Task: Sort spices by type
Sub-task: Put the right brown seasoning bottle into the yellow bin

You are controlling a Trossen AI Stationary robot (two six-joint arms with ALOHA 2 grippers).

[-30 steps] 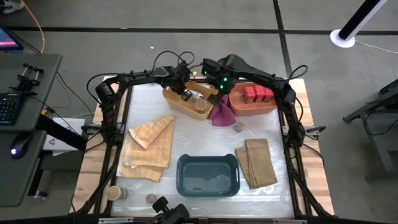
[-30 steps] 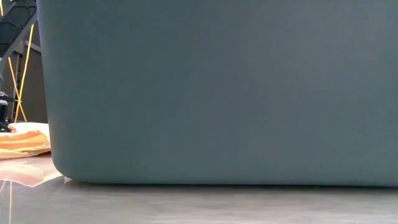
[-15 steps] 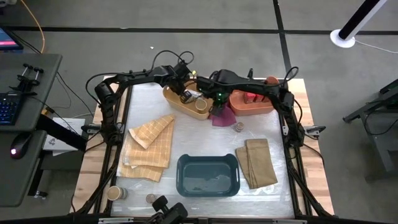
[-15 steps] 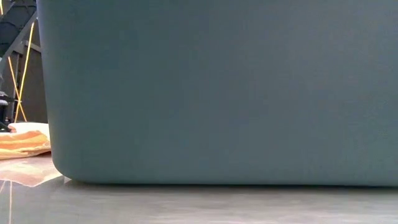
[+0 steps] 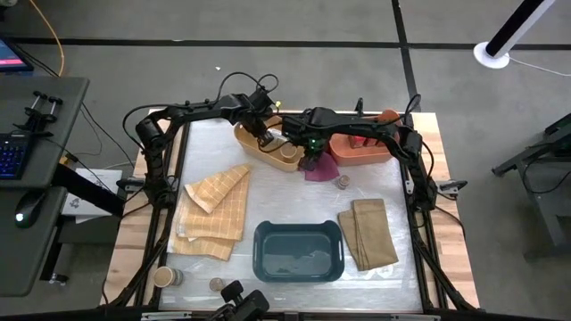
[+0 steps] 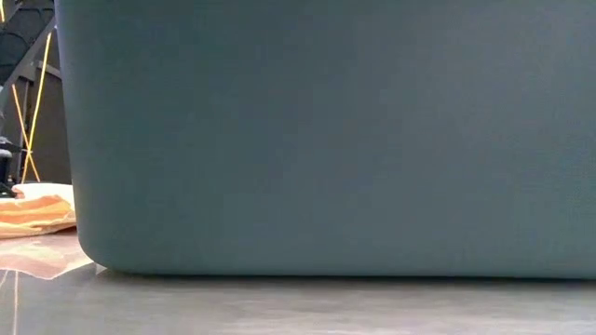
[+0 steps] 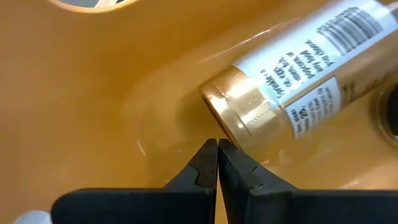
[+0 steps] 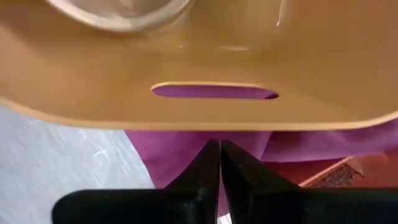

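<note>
My left gripper [image 7: 217, 149] is shut inside the yellow bin [image 5: 259, 147] at the table's far side. Its tips sit right at the gold cap end of a tan cylinder [image 7: 286, 93] with a white label, which lies on its side on the bin's floor. My right gripper [image 8: 214, 149] points down, shut over the magenta cloth [image 8: 180, 155]. That cloth lies bunched between the yellow bin's end [image 8: 211, 112] and the red bin [image 5: 366, 152]. My right arm partly hides the red tins [image 5: 361, 138]. One small jar [image 5: 342, 182] stands on the table near the cloth. My left gripper's shut tips stand against the cylinder's gold cap end [image 7: 227, 127]; whether they touch it, I cannot tell. My right gripper comes from above and is shut on the magenta cloth's top [image 8: 193, 146], just outside the yellow bin's slotted end. The fingers hide the pinch and the layer count. The cloth still lies on the table.
A teal bin [image 5: 299, 251] stands near the front edge and fills the low view [image 6: 326, 140]. Folded tan cloths lie at the left [image 5: 214, 209] and right [image 5: 373, 232]. A tan cylinder [image 5: 165, 276] and a small jar [image 5: 216, 285] stand at the near left corner.
My right gripper has come down and toward the table's near edge, from above the gap between the bins onto the magenta cloth. The cloth has not visibly shifted.
</note>
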